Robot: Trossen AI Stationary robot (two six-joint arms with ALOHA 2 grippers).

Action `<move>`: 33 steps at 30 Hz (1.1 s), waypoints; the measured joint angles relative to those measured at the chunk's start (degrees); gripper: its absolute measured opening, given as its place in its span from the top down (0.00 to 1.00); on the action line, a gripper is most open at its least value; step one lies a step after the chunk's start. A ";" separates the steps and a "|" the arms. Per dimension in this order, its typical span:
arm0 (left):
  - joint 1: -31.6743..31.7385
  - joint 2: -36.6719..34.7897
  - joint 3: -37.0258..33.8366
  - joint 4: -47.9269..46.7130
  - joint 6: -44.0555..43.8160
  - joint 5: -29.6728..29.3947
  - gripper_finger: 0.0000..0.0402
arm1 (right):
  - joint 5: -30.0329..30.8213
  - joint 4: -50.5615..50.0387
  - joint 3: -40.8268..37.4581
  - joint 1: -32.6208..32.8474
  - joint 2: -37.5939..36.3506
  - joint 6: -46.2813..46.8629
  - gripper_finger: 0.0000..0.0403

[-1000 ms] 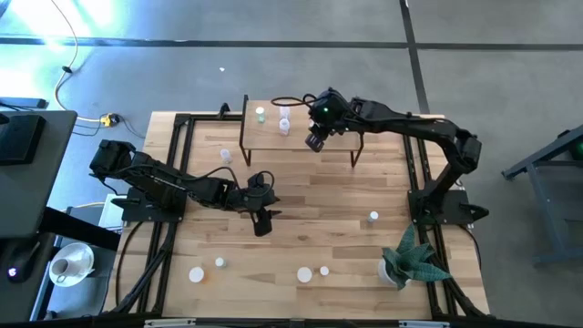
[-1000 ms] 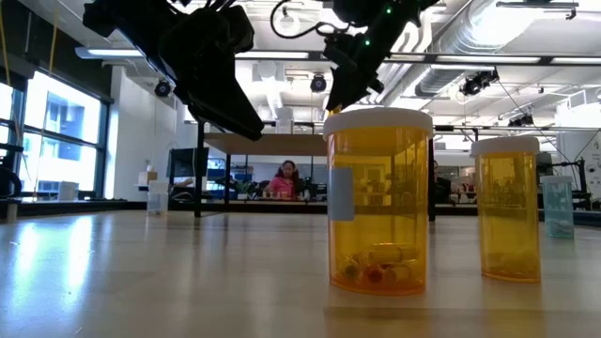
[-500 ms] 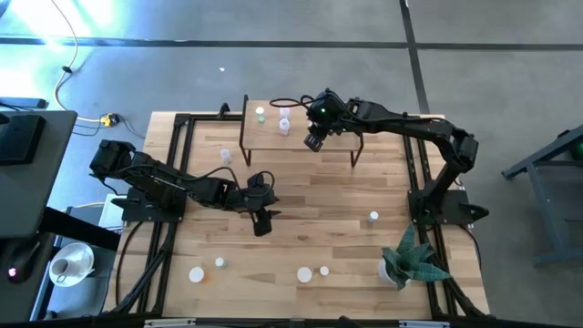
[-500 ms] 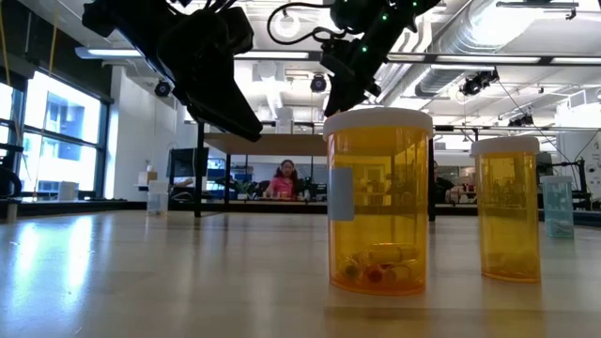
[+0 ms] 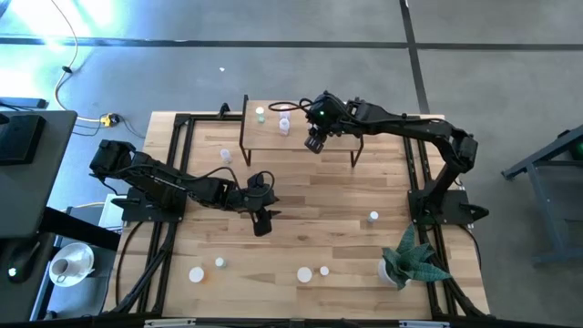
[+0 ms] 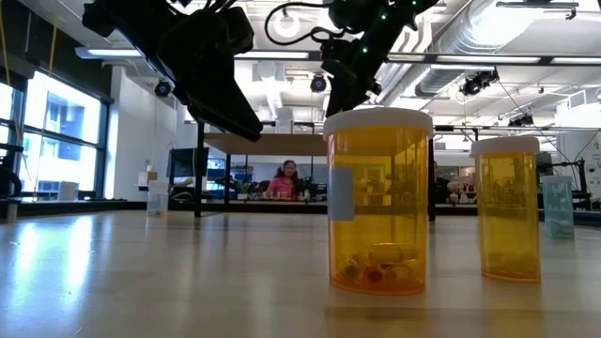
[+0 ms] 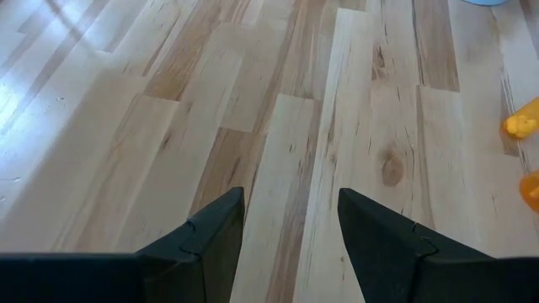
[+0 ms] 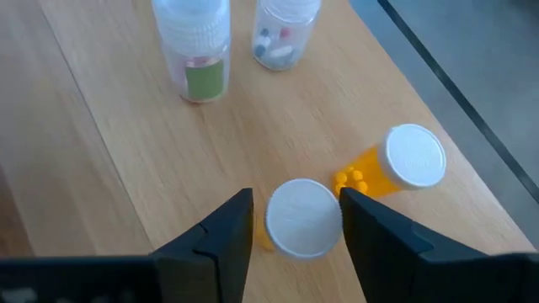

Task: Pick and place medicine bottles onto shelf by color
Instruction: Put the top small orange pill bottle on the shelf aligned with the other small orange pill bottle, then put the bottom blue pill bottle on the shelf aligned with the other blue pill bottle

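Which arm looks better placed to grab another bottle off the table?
Probably the left. Its open, empty pincer hangs low over the table, nearer the loose bottles; the right pincer is busy above the shelf.

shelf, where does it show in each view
High view: shelf at top centre, under the right pincer.
Low view: its edge behind the big orange bottle.
Left wrist view: not in it.
Right wrist view: its wood top fills the picture.
Shared landmark: the right pincer.
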 joint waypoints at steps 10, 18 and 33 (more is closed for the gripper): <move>-0.01 0.00 0.00 -0.04 0.00 0.00 0.55 | -1.61 -0.59 0.00 0.25 -4.53 0.64 0.56; -0.04 -0.02 0.00 -2.17 -0.22 0.21 0.55 | -4.54 -9.87 0.02 5.37 -10.37 1.94 0.56; -2.22 -1.49 0.03 -4.79 -3.49 5.04 0.55 | 0.64 -2.37 -16.66 20.45 -16.23 3.68 0.56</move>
